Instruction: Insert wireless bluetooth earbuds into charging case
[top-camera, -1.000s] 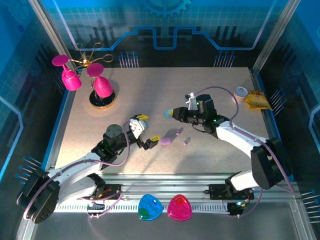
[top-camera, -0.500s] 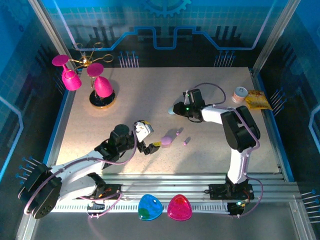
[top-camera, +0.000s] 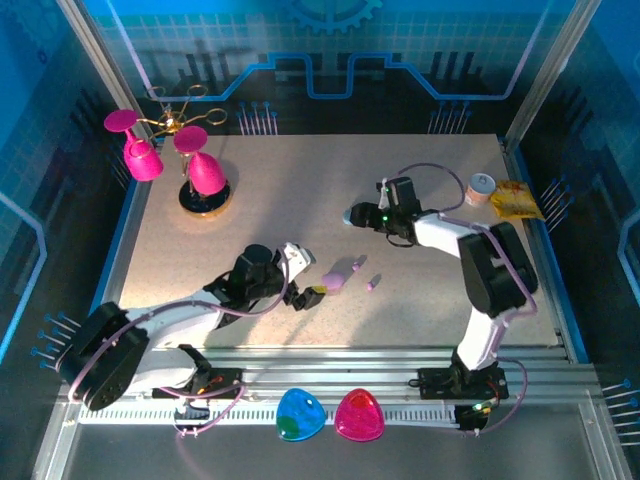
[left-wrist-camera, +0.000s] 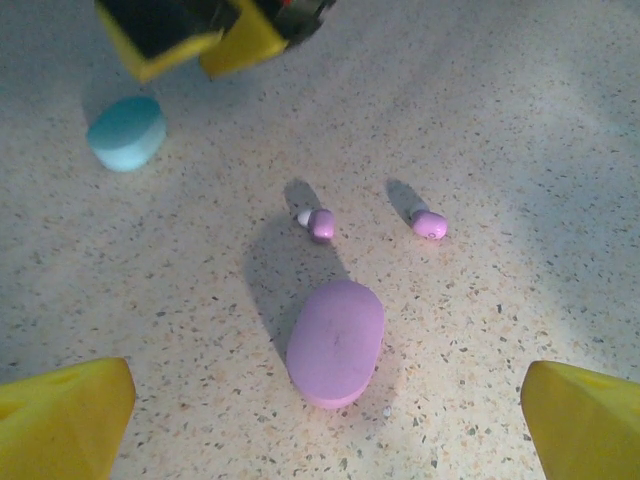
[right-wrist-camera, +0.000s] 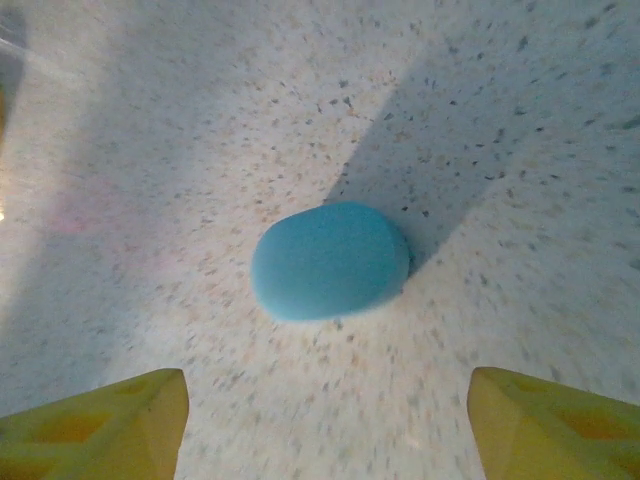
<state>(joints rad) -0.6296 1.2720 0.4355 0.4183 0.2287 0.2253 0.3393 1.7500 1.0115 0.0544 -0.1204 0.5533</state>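
Note:
A closed purple charging case (left-wrist-camera: 335, 343) lies on the speckled table, just ahead of my open left gripper (left-wrist-camera: 325, 440) and between its yellow fingertips (left-wrist-camera: 60, 420). Two light purple earbuds (left-wrist-camera: 322, 224) (left-wrist-camera: 430, 224) lie loose beyond it. In the top view the purple case (top-camera: 333, 282) sits right of the left gripper (top-camera: 308, 292), with the earbuds (top-camera: 357, 266) (top-camera: 373, 284) further right. A closed blue charging case (right-wrist-camera: 330, 260) rests on the table ahead of my open right gripper (right-wrist-camera: 325, 430), untouched. From above, the blue case (top-camera: 349, 216) lies at the right gripper's (top-camera: 366, 217) tip.
Pink glasses on a gold stand (top-camera: 190, 170) occupy the back left corner. A small round tub (top-camera: 481, 187) and a yellow packet (top-camera: 515, 200) sit at the back right. A blue (top-camera: 300, 414) and a pink (top-camera: 359, 415) pebble-shaped case lie on the front rail.
My right gripper has opened and let go of the blue case, which now lies on the table. The left gripper has moved down towards the purple case.

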